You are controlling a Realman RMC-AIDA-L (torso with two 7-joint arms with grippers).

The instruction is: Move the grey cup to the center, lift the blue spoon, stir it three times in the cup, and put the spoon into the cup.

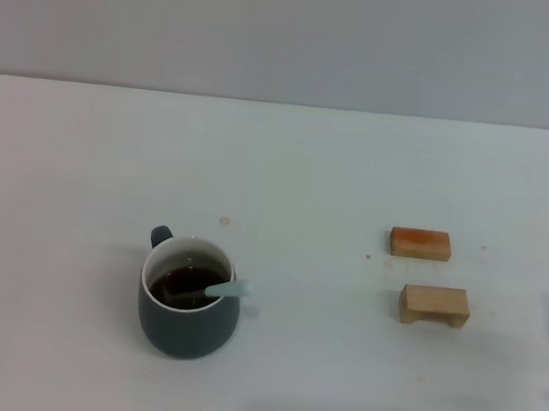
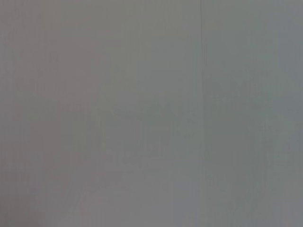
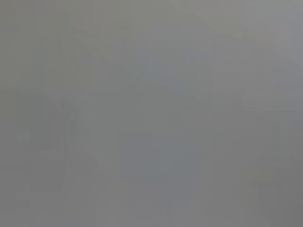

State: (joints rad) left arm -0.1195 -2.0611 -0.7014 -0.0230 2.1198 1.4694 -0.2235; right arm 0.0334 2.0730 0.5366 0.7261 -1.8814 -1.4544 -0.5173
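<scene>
The grey cup (image 1: 187, 307) stands upright on the white table, left of the middle and near the front, in the head view. Its small handle points to the back left. It holds a dark liquid. The blue spoon (image 1: 226, 289) rests inside the cup, its pale blue handle leaning over the right side of the rim and its bowl under the liquid. Neither gripper nor arm shows in the head view. Both wrist views show only a plain grey surface.
Two small wooden blocks lie at the right: an orange-topped one (image 1: 420, 243) and a pale one (image 1: 434, 305) just in front of it. The white table (image 1: 308, 170) ends at a grey wall at the back.
</scene>
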